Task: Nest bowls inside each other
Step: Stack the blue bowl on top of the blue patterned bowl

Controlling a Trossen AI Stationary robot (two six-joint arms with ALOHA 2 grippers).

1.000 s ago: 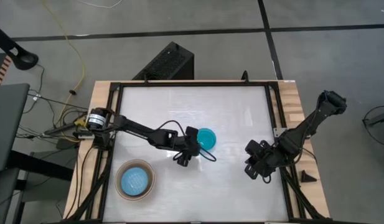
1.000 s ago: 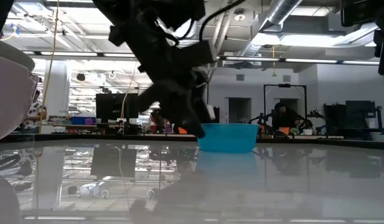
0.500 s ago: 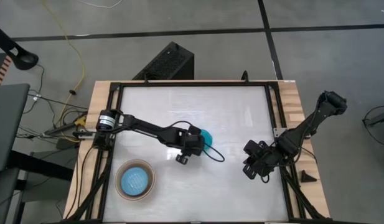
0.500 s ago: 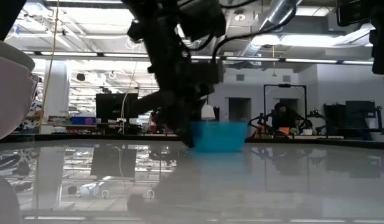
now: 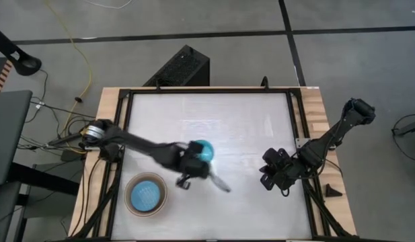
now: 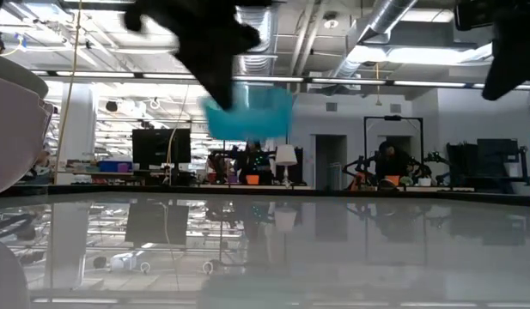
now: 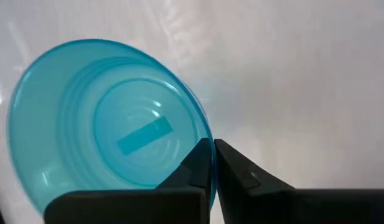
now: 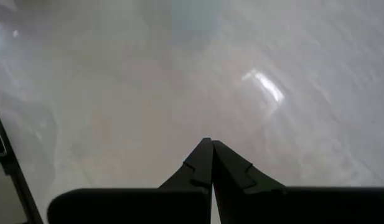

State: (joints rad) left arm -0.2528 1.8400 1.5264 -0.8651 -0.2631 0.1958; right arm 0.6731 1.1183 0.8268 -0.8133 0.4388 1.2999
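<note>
Now, line by line:
Left gripper [image 7: 213,163]: its fingers are pinching the rim of the teal bowl [image 7: 104,124], closed tight on the edge; in the high view the gripper [image 5: 191,163] is sitting over the middle of the table, a little toward the left edge.
Teal bowl, height: in the low view it [image 6: 247,110] is hanging clear above the tabletop, not touching it.
Stack of bowls [image 5: 146,194]: it is resting near the table's front-left corner, a light blue bowl [image 5: 146,195] showing inside a grey-beige one; whether more bowls are lying under these I cannot tell.
Teal bowl and stack: they are standing apart, the teal bowl nearer the table's centre.
Right gripper [image 8: 210,155]: its two fingers are lying shut against each other with nothing between them; it [image 5: 273,169] is waiting near the right edge of the table [image 5: 247,114].
</note>
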